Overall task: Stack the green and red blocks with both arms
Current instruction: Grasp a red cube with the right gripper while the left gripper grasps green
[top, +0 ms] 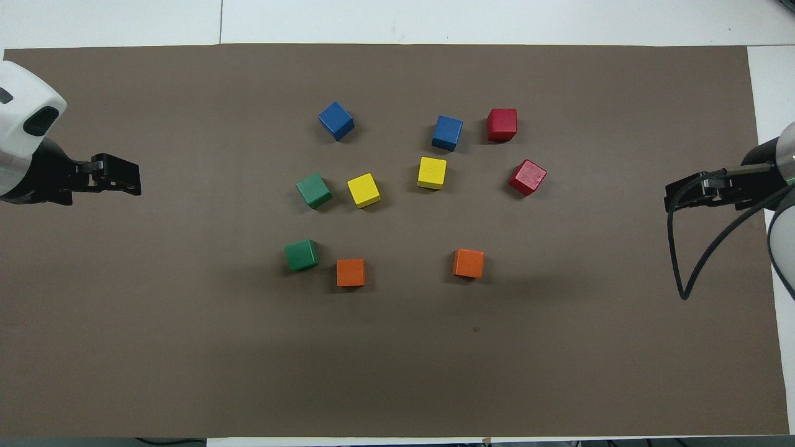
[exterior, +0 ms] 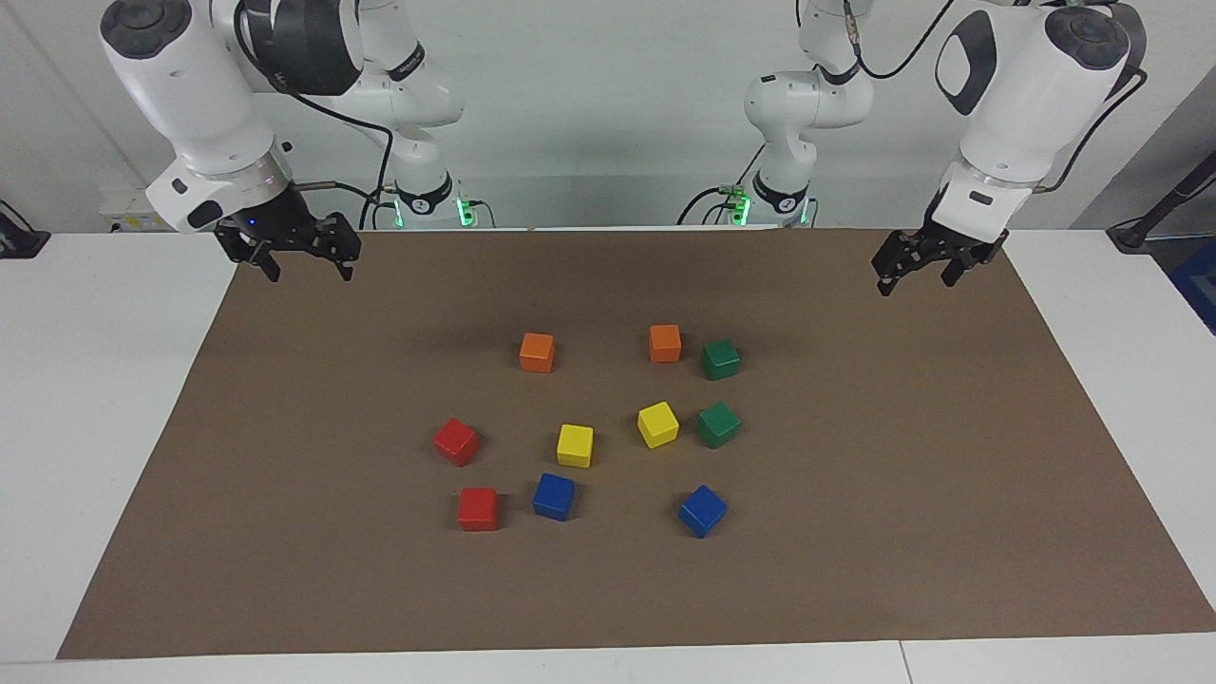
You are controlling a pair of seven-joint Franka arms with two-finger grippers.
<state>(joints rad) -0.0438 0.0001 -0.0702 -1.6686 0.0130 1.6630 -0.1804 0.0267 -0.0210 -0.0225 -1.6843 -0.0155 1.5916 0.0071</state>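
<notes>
Both grippers hang with their fingers spread wide and nothing between them, each arm waiting at its own end of the desk. We see the left gripper (exterior: 917,271) at the upper right of the facing view, over the edge of the brown paper mat (exterior: 855,570), and the right gripper (exterior: 304,261) at the upper left of that view, over the mat's corner.

All the small glossy cubes sit singly on the mat, none stacked. Two dark green cubes lie toward the left arm's end of the cluster: one green cube (exterior: 721,359) in the upper middle of the facing view, just beside an orange cube (exterior: 665,343), and the second green cube (exterior: 718,424) below it, just beside a yellow cube (exterior: 657,424). Two bright red cubes lie toward the right arm's end: one red cube (exterior: 456,442) left of centre, turned at an angle, and the second red cube (exterior: 478,509) below it, near a blue cube (exterior: 554,496).

We also count another orange cube (exterior: 537,351), another yellow cube (exterior: 575,446) and another blue cube (exterior: 703,510).
</notes>
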